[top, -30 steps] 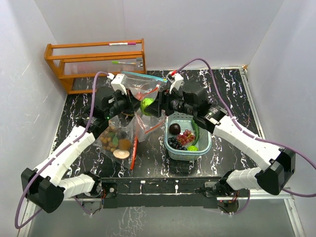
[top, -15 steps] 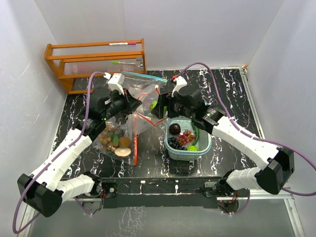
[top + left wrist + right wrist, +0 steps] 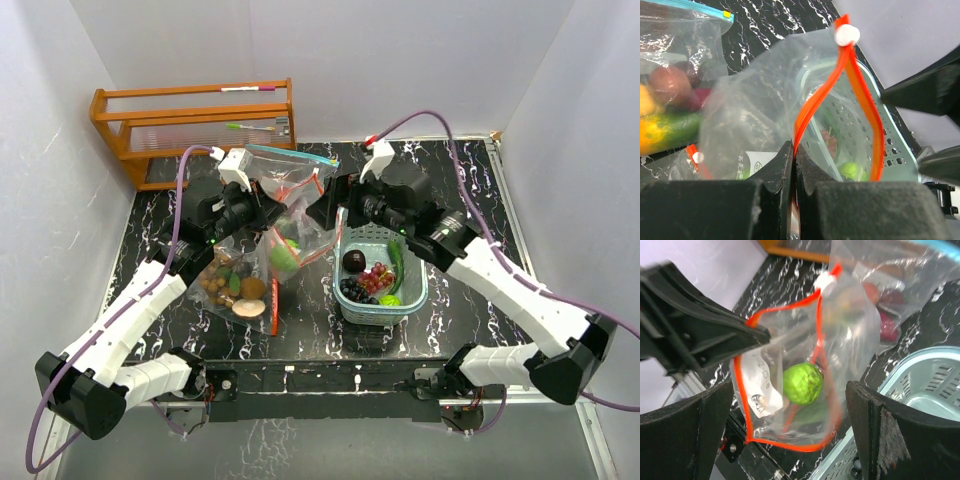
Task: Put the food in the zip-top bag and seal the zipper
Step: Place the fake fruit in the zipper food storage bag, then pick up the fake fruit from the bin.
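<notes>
The black marbled table [image 3: 470, 190] carries everything. Taking the top view as a clock with 12 at the far wall, a wooden rack [image 3: 190, 125] stands at the table's 10 o'clock corner. The 2 arms meet near the middle.

The left gripper [image 3: 268, 213] is clamped tight. Its 2 fingers [image 3: 775, 170] pinch the orange zipper strip at the rim of the zip-top bag [image 3: 300, 235], and that grip holds the bag up. The right gripper [image 3: 327, 205] sits at 3 o'clock of the bag's top, jaws spread wide, with nothing held between them. In its wrist view the 2 fingers [image 3: 695, 425] frame the bag's mouth; whether they brush the plastic cannot be told.

The bag's long axis runs roughly 12 to 6 in the top view, with the lower end toward 6. Its mouth gapes as an orange-rimmed loop facing up at the right wrist camera, and the white slider [image 3: 826, 281] sits at the far end of the zipper.

A teal basket [image 3: 380, 314] stands at 4 o'clock of the bag, just beside it. A blue-zippered bag [image 3: 285, 160] of food is at 12 o'clock, and a third bag [image 3: 235, 285] with brown nuts lies at 8 o'clock.

Inside the held bag, near the bottom, sits 1 round lime-green fruit [image 3: 802, 384]. The basket holds a dark red ball [image 3: 354, 262], red grapes [image 3: 377, 275] and dark grapes [image 3: 350, 290].
</notes>
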Controlling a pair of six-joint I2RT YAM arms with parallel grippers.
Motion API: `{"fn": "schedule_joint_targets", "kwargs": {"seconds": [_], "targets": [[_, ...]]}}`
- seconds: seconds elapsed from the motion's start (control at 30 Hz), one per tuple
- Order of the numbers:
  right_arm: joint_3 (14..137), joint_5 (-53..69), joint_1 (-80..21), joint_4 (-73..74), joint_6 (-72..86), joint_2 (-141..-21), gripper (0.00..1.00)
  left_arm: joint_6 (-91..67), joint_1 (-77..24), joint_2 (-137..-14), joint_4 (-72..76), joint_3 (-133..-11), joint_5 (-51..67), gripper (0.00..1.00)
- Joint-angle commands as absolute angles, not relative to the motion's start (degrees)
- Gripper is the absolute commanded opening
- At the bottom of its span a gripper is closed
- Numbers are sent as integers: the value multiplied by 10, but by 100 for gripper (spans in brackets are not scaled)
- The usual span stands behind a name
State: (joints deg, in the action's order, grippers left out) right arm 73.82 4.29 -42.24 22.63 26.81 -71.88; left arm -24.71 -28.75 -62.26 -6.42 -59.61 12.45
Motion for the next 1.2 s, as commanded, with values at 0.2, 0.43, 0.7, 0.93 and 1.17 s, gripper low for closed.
{"fn": "schedule_joint_targets", "kwargs": {"seconds": [0.2,0.43,0.7,0.93,1.17], "targets": [[833,-151,-420,462,270,-656,98,-240,-290,-604,-91,-665,114,0],[728,-100,-420,534,298,-652,98,-228,-290,-583,-106,-683,98,0],[622,-83,-421,538,328,-676,95,-231,-290,-568,-106,-658,100,0],[550,-111,-421,480,356,-712,91,-224,-290,-567,-112,-657,102,0],[530,-125,-421,416,372,-767,83,-221,-290,-556,-119,-654,102,0]]}}
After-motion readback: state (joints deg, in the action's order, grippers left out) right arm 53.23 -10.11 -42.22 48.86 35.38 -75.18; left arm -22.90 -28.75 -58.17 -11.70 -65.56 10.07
